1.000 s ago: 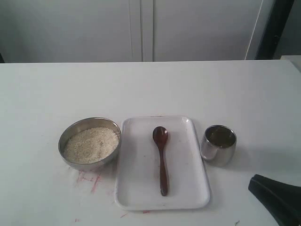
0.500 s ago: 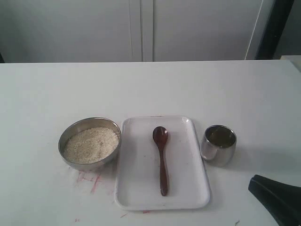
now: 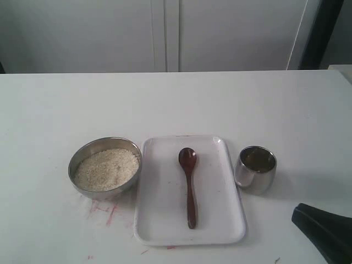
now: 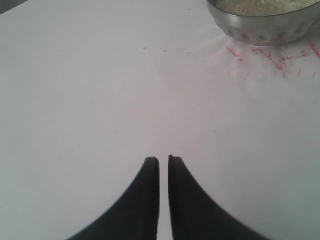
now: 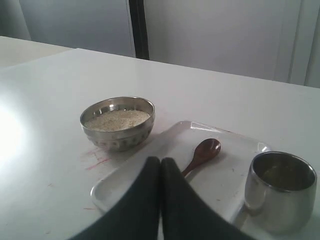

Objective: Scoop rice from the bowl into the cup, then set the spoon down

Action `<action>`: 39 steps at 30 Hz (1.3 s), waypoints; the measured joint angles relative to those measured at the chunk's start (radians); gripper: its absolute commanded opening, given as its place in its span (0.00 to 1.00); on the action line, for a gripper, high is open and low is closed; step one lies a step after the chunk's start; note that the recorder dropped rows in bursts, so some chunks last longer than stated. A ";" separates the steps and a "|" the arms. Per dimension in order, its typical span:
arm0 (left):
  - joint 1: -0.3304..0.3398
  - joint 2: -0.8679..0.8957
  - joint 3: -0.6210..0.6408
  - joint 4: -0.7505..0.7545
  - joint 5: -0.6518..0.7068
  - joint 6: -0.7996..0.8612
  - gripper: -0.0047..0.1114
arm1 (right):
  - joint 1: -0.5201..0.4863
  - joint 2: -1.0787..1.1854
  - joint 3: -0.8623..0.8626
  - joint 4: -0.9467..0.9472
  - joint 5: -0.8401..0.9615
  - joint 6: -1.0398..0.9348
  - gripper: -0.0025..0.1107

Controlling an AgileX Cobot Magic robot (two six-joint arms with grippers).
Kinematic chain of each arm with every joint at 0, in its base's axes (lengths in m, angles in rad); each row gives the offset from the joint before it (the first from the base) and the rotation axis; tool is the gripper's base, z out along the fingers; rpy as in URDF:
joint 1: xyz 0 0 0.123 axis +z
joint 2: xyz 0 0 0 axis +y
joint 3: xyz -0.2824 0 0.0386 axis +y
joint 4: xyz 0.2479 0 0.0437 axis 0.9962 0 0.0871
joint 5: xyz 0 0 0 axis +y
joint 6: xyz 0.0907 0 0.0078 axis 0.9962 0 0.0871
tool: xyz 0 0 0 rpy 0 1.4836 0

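The steel bowl (image 3: 104, 167) holds off-white rice (image 3: 106, 169) at the left of a white tray (image 3: 165, 225). On that tray lies the reddish-brown wooden spoon (image 3: 188, 183), scoop away from the front edge. The steel cup (image 3: 256, 169) stands to the tray's right, dark inside. My right gripper (image 5: 160, 160) is shut and empty, hovering at the front right with the bowl (image 5: 118, 123), spoon (image 5: 202, 154) and cup (image 5: 280, 190) beyond it; its dark body (image 3: 324, 231) shows at the lower right. My left gripper (image 4: 163, 160) is open over bare table, well short of the bowl (image 4: 265, 20).
Red pen marks (image 3: 107, 212) stain the white table in front of the bowl. A pale cabinet wall (image 3: 165, 33) rises behind the table's far edge. A dark vertical post (image 3: 316, 33) stands at the back right.
Almost nothing moved; the right arm's dark body at the lower right shifted very slightly to the right. Bowl, spoon and cup stay where they were.
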 measured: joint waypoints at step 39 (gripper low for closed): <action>0.000 0.000 0.000 0.000 0.000 0.000 0.16 | -0.557 -0.222 0.000 0.000 0.197 0.026 0.02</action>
